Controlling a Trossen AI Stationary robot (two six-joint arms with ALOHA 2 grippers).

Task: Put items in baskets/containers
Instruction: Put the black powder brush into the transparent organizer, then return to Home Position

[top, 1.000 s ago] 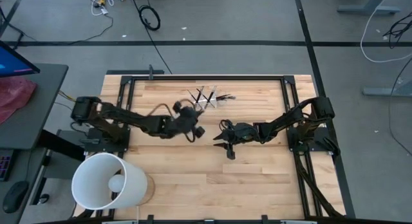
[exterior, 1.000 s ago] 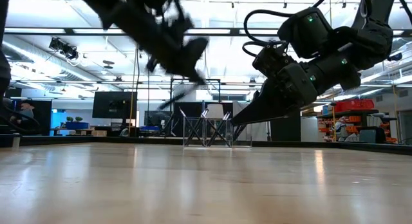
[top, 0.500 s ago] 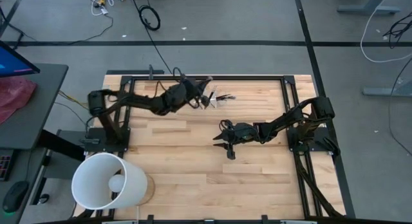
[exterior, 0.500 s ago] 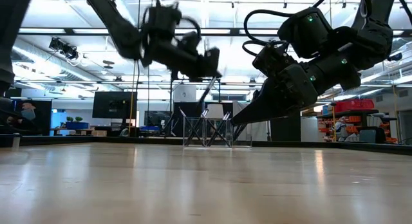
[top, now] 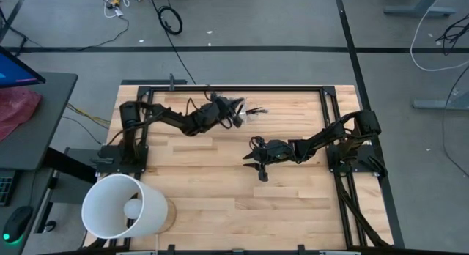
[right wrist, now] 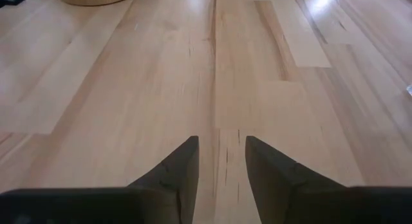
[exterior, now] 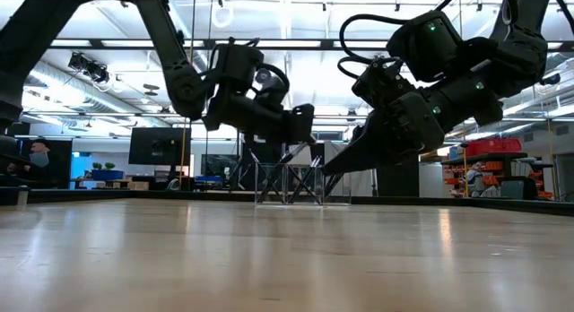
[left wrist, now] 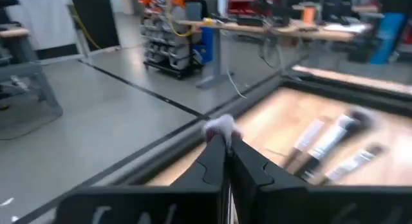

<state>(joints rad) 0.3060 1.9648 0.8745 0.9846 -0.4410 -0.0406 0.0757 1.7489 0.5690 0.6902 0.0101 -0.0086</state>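
Left tool (top: 236,113) pinched on a thin pink-tipped makeup brush (left wrist: 219,127) above the small clear plastic holder (exterior: 289,183) at the counter's (top: 220,196) far edge. Right tool (top: 253,164) parted, empty, mid-counter. Large white cylindrical bucket (top: 121,205) well apart.

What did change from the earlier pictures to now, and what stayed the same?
The left gripper swung from the table's middle toward the far edge, to the clear holder with brushes, its fingers shut on a pale-tipped brush. The right gripper stayed open over the middle of the table.
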